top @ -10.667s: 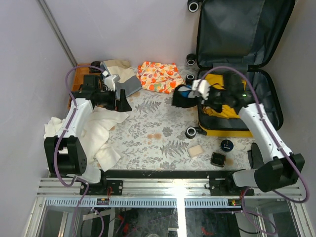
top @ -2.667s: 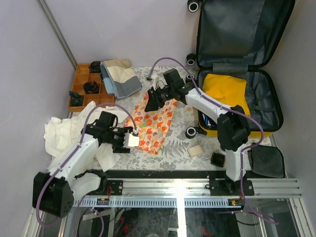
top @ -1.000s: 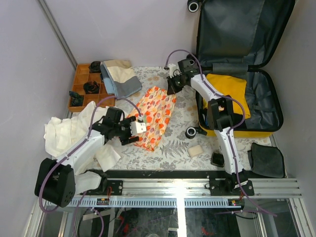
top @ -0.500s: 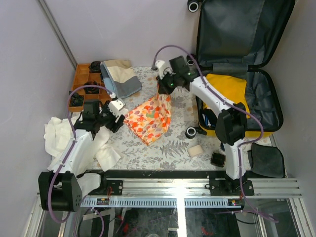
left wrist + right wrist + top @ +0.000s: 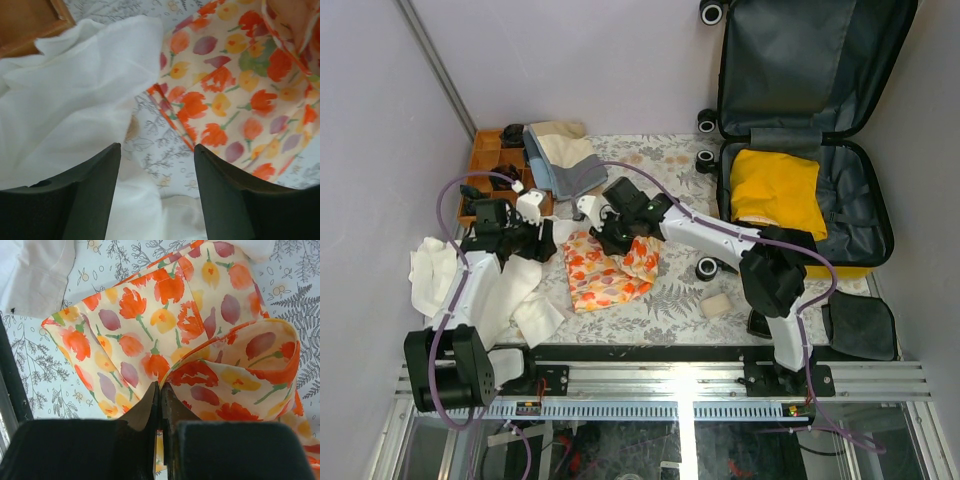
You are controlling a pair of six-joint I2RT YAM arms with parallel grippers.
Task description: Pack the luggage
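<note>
While right hand [image 5: 160, 392] pinches floral cloth [image 5: 150, 340], crumpled folds

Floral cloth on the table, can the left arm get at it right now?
Probably yes. The left tool hangs open and empty right at the edge of the floral cloth, beside the white cloth, with nothing blocking the way. The right tool is pinching a fold of it, though.
</note>
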